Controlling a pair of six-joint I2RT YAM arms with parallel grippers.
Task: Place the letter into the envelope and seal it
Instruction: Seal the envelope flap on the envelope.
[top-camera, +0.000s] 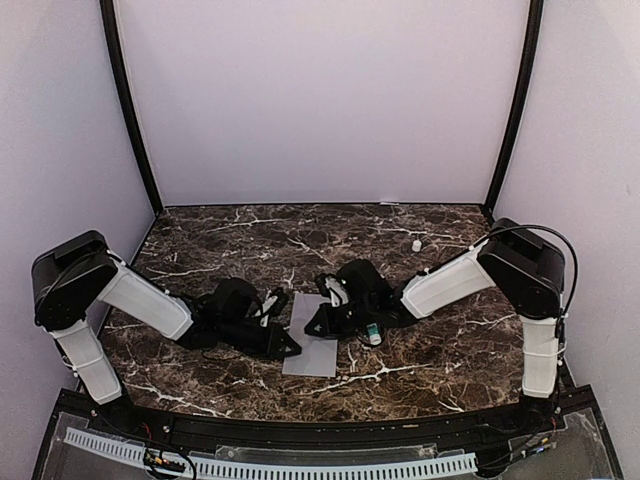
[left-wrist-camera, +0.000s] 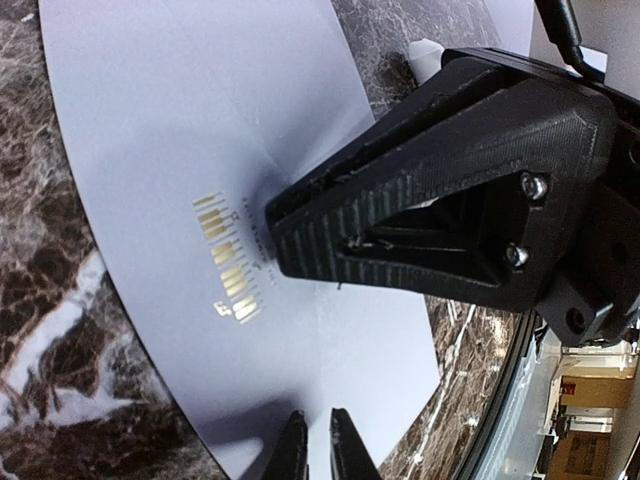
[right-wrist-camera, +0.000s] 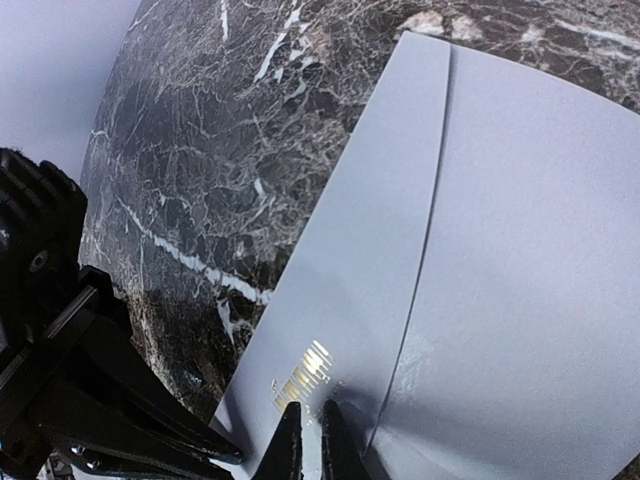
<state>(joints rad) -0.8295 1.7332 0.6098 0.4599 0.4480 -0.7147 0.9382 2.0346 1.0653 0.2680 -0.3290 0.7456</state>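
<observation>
Seen from above, we find the envelope (top-camera: 316, 362) lying flat on the dark marbled bench (top-camera: 220, 240), just below the centre of the frame. The two arms reach in from the lower left and from the right to meet over it. The left tool (top-camera: 293, 349) sits at the envelope's left edge and the right tool (top-camera: 310, 330) over its upper part, their tips near each other. In the left wrist view, that tool's own fingers (left-wrist-camera: 292, 452) rise from the bottom edge, drawn together with only a thin slit between them, above the near rim of the pale grey-lavender paper. We cannot tell whether they pinch that rim. The right tool fills the centre and right of the same view as a black ribbed wedge, its two halves closed to a single point. That point rests on the envelope's face just beside a cluster of small gold marks (left-wrist-camera: 230, 270). In the right wrist view, the right tool's fingers (right-wrist-camera: 288, 450) likewise stand almost together at the bottom edge, just beside a long straight seam (right-wrist-camera: 425, 230) that runs up the paper toward the top of the frame. The left tool shows there as a dark shape in the lower left corner. A small white object (top-camera: 416, 243) lies on the bench in the upper right of the overhead view, well apart from the envelope.
</observation>
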